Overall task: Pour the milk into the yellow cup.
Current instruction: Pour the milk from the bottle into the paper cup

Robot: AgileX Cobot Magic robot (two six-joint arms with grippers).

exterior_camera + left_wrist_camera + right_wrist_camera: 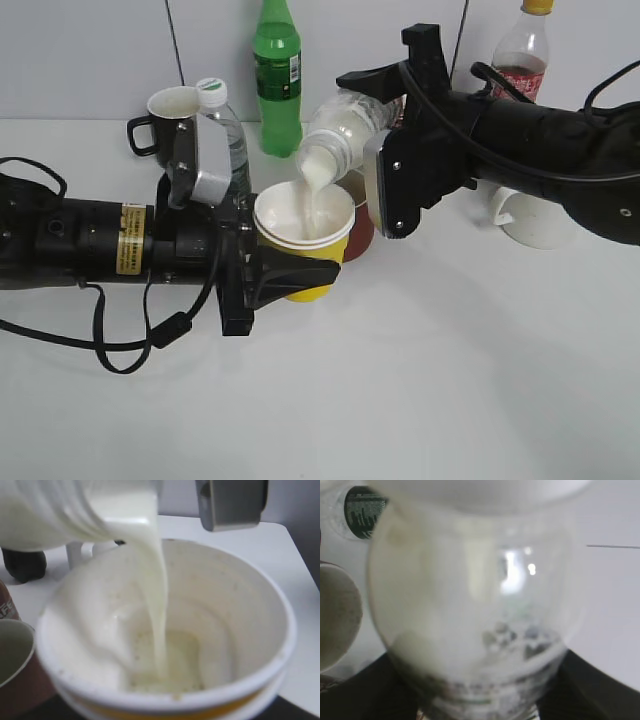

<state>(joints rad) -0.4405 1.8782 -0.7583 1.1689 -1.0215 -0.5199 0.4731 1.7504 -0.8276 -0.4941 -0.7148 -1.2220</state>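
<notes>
My left gripper (290, 270) is shut on the yellow cup (312, 262) and holds it in the middle of the table. The cup's white inside fills the left wrist view (240, 630). My right gripper (385, 150) is shut on the milk bottle (340, 135), which is tilted mouth-down over the cup. A white stream of milk (315, 195) runs from the bottle's neck into the cup; it also shows in the left wrist view (157, 605). The bottle's body fills the right wrist view (475, 605), blurred.
A dark red mug (360, 225) stands just behind the cup. A clear water bottle (225, 135), a dark mug (165, 115) and a green bottle (277, 75) stand at the back. A white mug (530, 220) and a red-labelled bottle (522, 50) are at the right.
</notes>
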